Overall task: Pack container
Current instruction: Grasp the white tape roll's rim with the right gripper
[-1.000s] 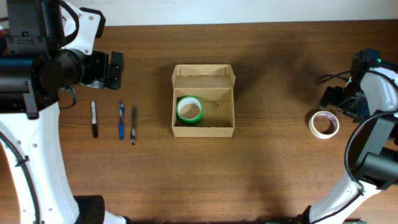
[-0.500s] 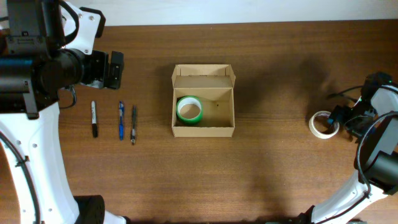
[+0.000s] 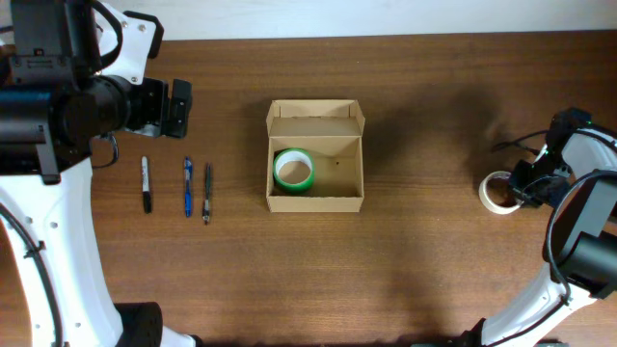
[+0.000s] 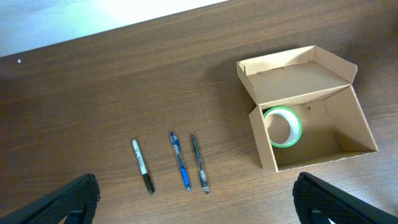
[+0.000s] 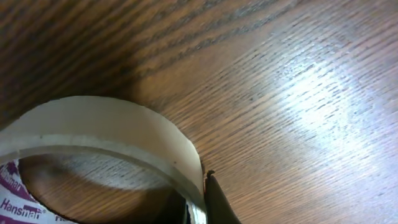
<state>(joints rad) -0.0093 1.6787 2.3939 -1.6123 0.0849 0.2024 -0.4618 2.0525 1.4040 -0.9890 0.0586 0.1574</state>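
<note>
The container (image 3: 315,201), a tan cardboard box with its flap lid folded back, stands open at the table's middle with a green tape roll (image 3: 293,170) in its left half. The left wrist view shows the same box (image 4: 311,74) and green roll (image 4: 283,126). A white tape roll (image 3: 494,193) lies at the far right. My right gripper (image 3: 521,190) is shut on that roll's right wall. In the right wrist view the roll's wall (image 5: 112,124) is pinched at my gripper (image 5: 198,206), one dark finger (image 5: 219,202) outside it. My left gripper (image 3: 178,108) stays open at the back left, fingers wide (image 4: 199,208).
A black marker (image 3: 147,183), a blue pen (image 3: 188,186) and a grey pen (image 3: 206,193) lie side by side left of the box. The left wrist view shows them too, marker (image 4: 143,174), blue pen (image 4: 180,160), grey pen (image 4: 199,163).
My right gripper came forward and down to the white tape roll and shut on its wall. The left arm, the box and the pens have not moved.
</note>
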